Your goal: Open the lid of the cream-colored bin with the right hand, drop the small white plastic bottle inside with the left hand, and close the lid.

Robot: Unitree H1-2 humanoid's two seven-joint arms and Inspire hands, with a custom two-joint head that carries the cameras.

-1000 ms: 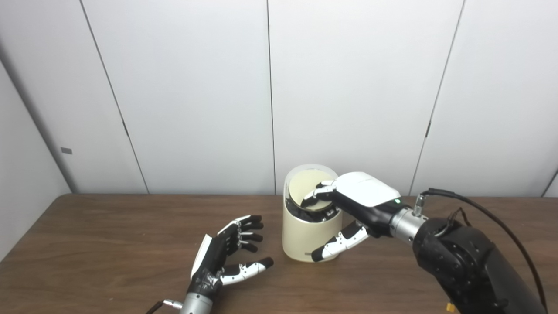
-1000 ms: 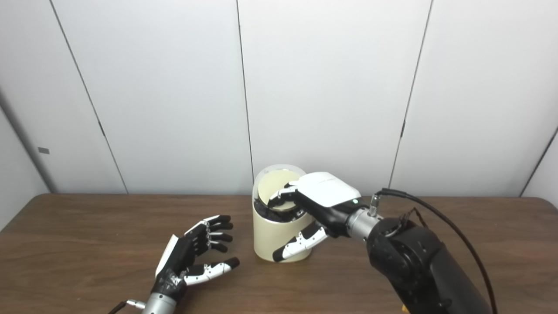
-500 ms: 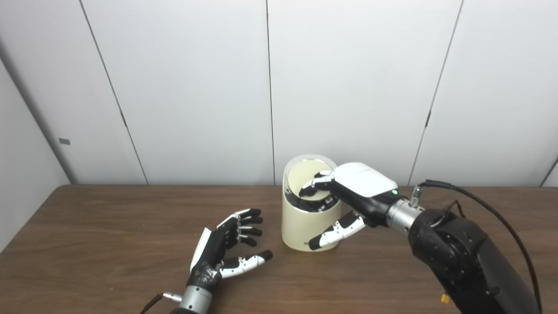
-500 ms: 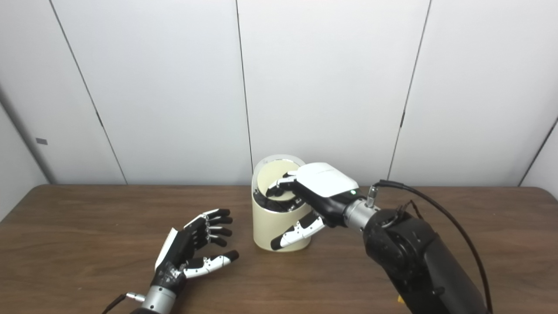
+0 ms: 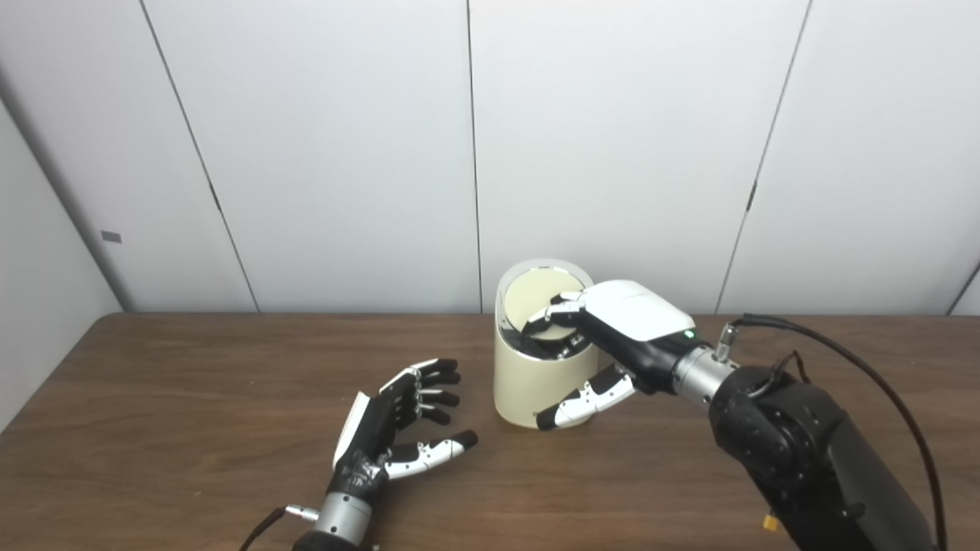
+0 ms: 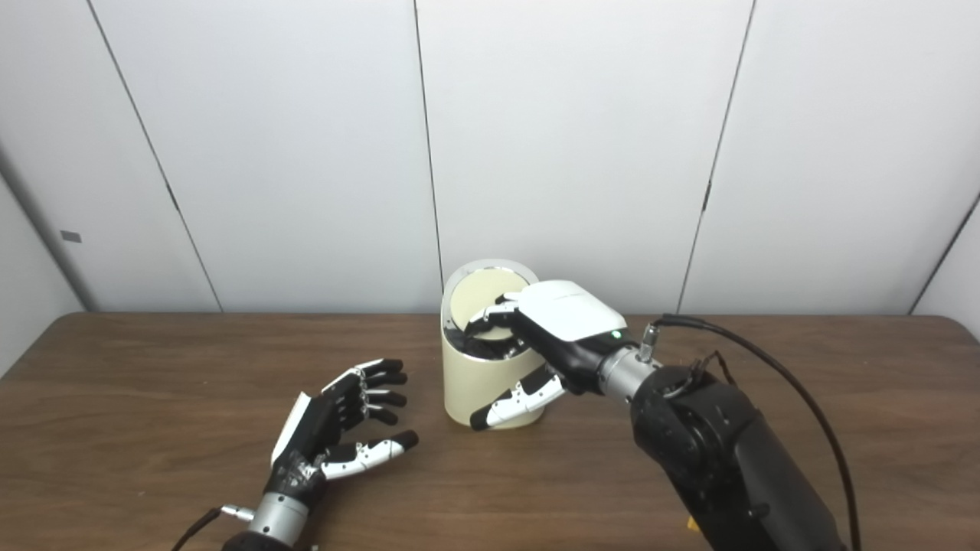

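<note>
The cream-colored bin (image 5: 524,383) stands upright at the middle of the table. Its round lid (image 5: 536,302) is tilted back into the opening, and the dark inside shows below it. My right hand (image 5: 628,317) reaches in from the right. Its fingers (image 5: 563,310) curl over the rim and press on the lid, while the thumb (image 5: 586,398) lies straight along the bin's outer front wall. My left hand (image 5: 383,428) is held above the table to the left of the bin, open and holding nothing. No small white bottle shows in either view.
The brown wooden table (image 5: 191,398) runs back to white wall panels (image 5: 344,153) just behind the bin. A black cable (image 5: 827,344) arcs over my right forearm.
The whole picture has slid upward, so the camera has moved. My right hand stays on the bin's lid and the left hand stays open above the table.
</note>
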